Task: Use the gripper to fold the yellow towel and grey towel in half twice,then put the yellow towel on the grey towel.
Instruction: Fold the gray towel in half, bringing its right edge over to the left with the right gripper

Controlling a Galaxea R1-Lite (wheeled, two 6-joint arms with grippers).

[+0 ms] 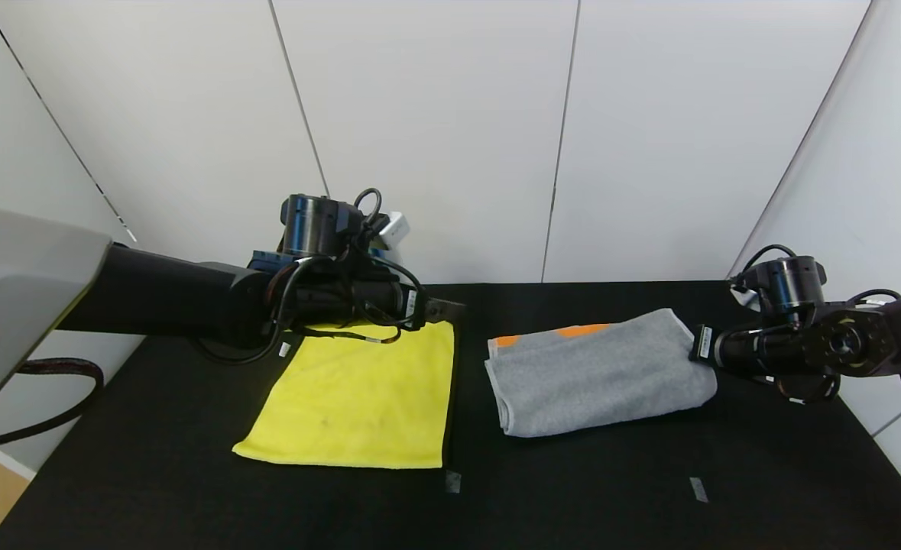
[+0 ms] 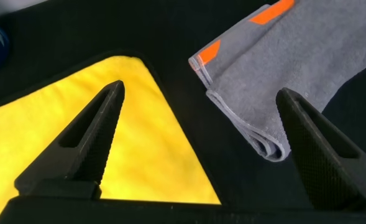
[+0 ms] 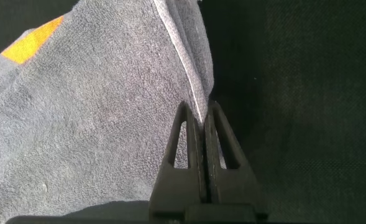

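Right jaws (image 3: pixel 202 115) pinching grey towel (image 1: pixel 599 372) edge, contact hidden

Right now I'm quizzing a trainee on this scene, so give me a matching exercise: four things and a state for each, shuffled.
Things:
1. yellow towel
2. grey towel
3. left gripper
4. right gripper

States:
A. shut on a towel's edge
B. open above the table
C. folded into a thick bundle
D. lying flat

Pairs: 1-D, 2-C, 3-B, 4-A
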